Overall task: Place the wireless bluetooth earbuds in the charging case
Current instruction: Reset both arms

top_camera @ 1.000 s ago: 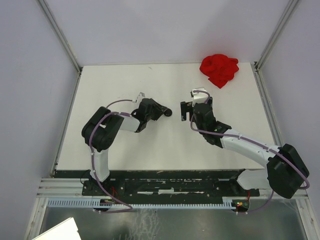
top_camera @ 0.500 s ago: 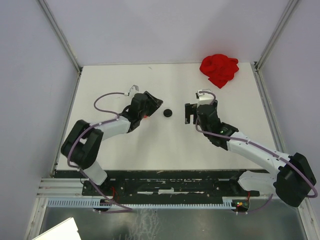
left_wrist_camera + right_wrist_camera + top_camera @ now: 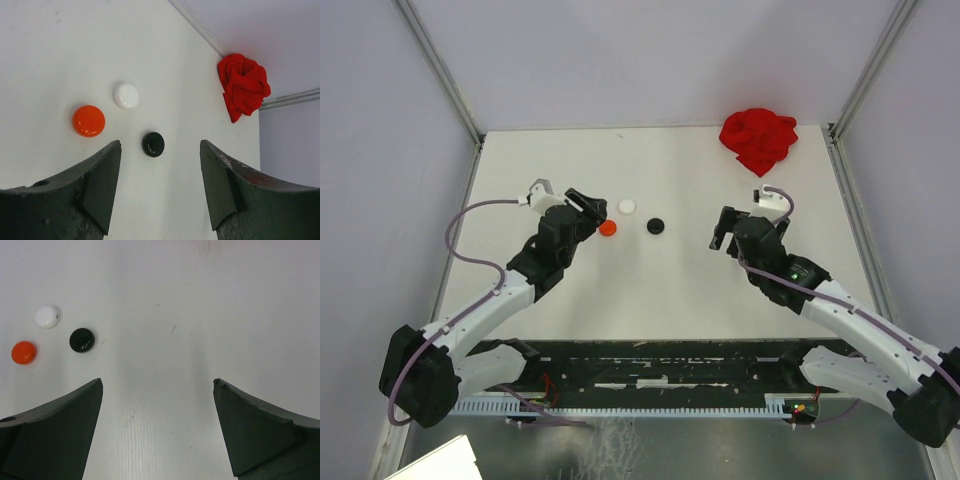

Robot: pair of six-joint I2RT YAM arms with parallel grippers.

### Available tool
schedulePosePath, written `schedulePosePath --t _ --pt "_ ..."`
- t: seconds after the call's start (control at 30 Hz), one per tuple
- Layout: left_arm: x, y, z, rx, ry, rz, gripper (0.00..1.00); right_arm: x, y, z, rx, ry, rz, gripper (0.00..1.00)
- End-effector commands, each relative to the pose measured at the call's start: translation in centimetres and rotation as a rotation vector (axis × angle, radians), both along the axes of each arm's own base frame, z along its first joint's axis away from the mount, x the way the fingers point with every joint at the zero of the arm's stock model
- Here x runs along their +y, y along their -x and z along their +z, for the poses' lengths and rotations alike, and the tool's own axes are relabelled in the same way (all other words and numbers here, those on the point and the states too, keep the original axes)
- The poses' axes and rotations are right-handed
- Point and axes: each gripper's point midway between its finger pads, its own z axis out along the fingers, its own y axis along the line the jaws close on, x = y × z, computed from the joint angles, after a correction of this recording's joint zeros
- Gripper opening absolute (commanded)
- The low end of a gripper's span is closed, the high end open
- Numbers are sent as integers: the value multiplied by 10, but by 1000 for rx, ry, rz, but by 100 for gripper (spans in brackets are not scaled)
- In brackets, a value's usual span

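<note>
Hovering empty with jaws spread, the left gripper point(image 3: 588, 203) flanks the black disc point(image 3: 656, 226) on its left, the right gripper point(image 3: 718, 230) well to its right, both drawing back, and no earbuds show anywhere.

The small round orange-red disc point(image 3: 89, 120), white disc point(image 3: 126, 96) and black disc point(image 3: 153, 144) shine like glossy plastic. The crumpled red cloth point(image 3: 243, 86) looks soft and matt. The white tabletop point(image 3: 50, 60) is smooth and matt, possibly laminate.
</note>
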Motion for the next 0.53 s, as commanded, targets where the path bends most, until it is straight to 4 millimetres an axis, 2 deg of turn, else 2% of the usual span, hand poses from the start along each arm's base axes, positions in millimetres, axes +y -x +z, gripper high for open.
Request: schedulePosePath --t 0.0,0.2,0.4,0.5 --pt "33 11 11 -38 -89 96 71 -19 9 22 -56 -86 -102 99" --pt "49 20 21 -66 -79 155 72 -38 18 26 -56 -84 -176 99" --pt "52 21 20 -63 -48 178 72 -54 23 23 -55 -48 -238 100" --pt "54 23 20 -70 -42 185 72 -57 24 23 -77 -95 -276 99"
